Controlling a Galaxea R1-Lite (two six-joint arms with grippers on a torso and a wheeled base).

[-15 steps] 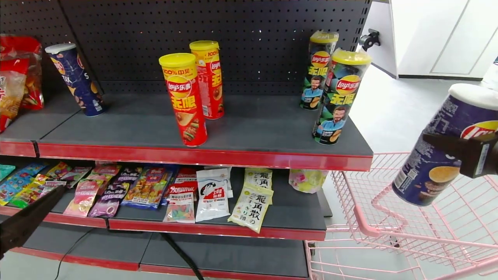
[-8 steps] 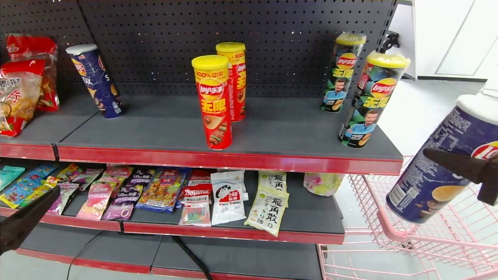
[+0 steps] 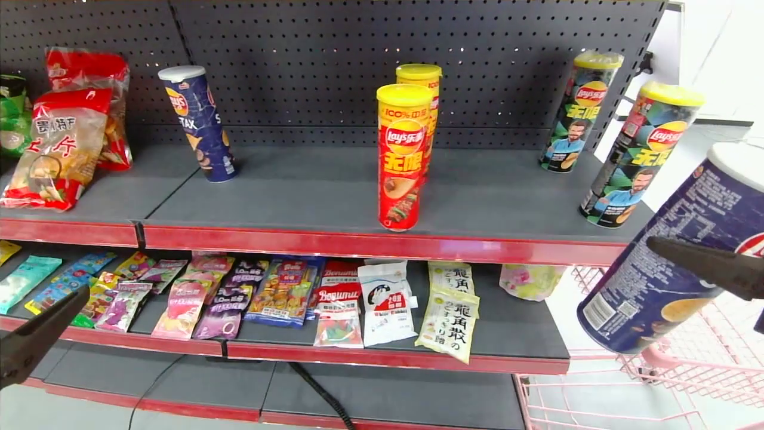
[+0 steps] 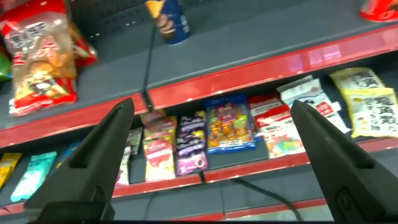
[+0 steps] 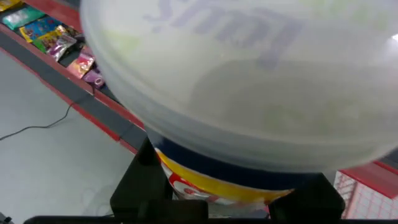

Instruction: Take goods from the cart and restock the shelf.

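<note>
My right gripper (image 3: 719, 270) is shut on a dark blue chip can (image 3: 662, 263) with a white lid. It holds the can tilted in the air, to the right of the shelf and above the pink cart (image 3: 692, 373). In the right wrist view the can's lid (image 5: 249, 81) sits close to the camera, with the right gripper (image 5: 230, 199) clamped around the can below it. A matching blue can (image 3: 200, 122) stands at the back left of the upper shelf board (image 3: 298, 197). My left gripper (image 4: 211, 130) is open and holds nothing, low in front of the candy shelf (image 3: 388, 358).
Two red cans (image 3: 403, 158) stand mid-shelf, one behind the other. Two green-black cans (image 3: 641, 155) stand at the right end. Snack bags (image 3: 59, 143) lie at the far left. Candy packets (image 3: 286, 292) fill the lower shelf. Bare board lies between the can groups.
The head camera has swung left along the shelf, so everything sits further right in the picture. The right gripper keeps the blue can. The left gripper stays low at the left.
</note>
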